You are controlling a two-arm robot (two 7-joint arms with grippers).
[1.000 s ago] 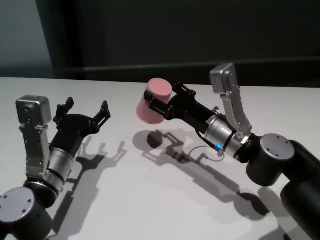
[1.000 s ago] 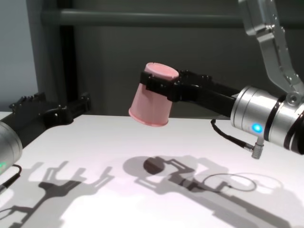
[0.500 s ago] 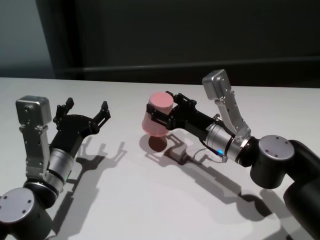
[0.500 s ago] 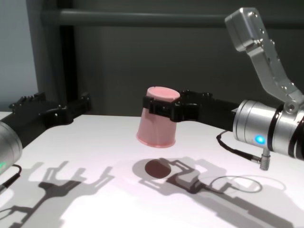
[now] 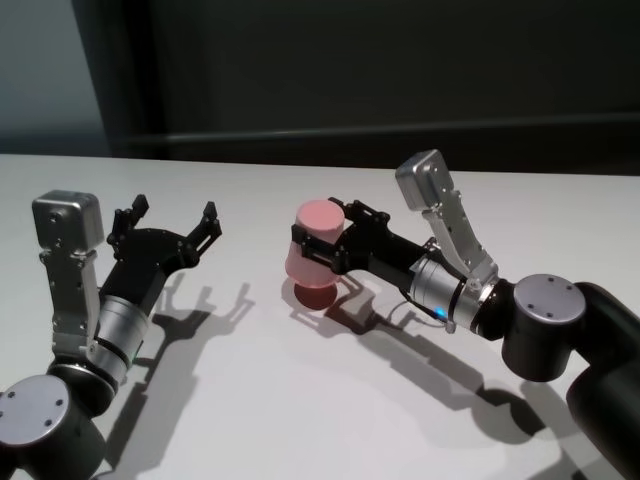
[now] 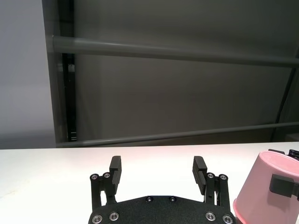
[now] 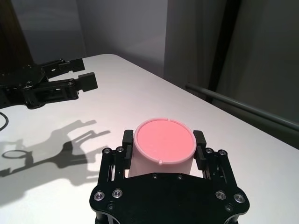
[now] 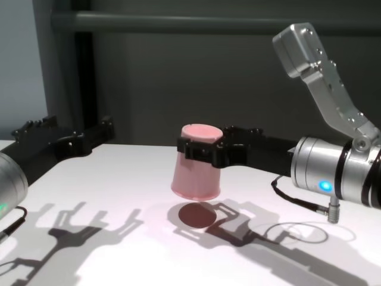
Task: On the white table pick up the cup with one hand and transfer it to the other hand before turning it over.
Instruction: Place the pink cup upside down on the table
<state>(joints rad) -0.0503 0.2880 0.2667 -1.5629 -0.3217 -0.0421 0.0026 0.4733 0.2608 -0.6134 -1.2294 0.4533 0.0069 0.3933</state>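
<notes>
The pink cup [image 5: 312,252] hangs base up and rim down, a little above the white table [image 5: 300,400], with its shadow just under it. My right gripper [image 5: 325,240] is shut on its upper wall, one finger on each side. The right wrist view looks down on the cup's flat base [image 7: 163,147] between the fingers [image 7: 127,139]. In the chest view the cup [image 8: 196,167] is near the middle. My left gripper [image 5: 170,220] stands open and empty to the cup's left, apart from it. Its wrist view shows the open fingers [image 6: 115,164] and the cup [image 6: 264,186] off to one side.
A dark wall with a horizontal rail [image 8: 178,24] runs behind the table's far edge. A thin cable [image 8: 303,205] loops down from my right wrist close to the tabletop. Bare tabletop [image 8: 119,179] lies between the two grippers.
My right gripper has lowered the cup toward the table and brought it a little nearer, and the tilted cup now hangs nearly straight, base up. The left arm has not moved.
</notes>
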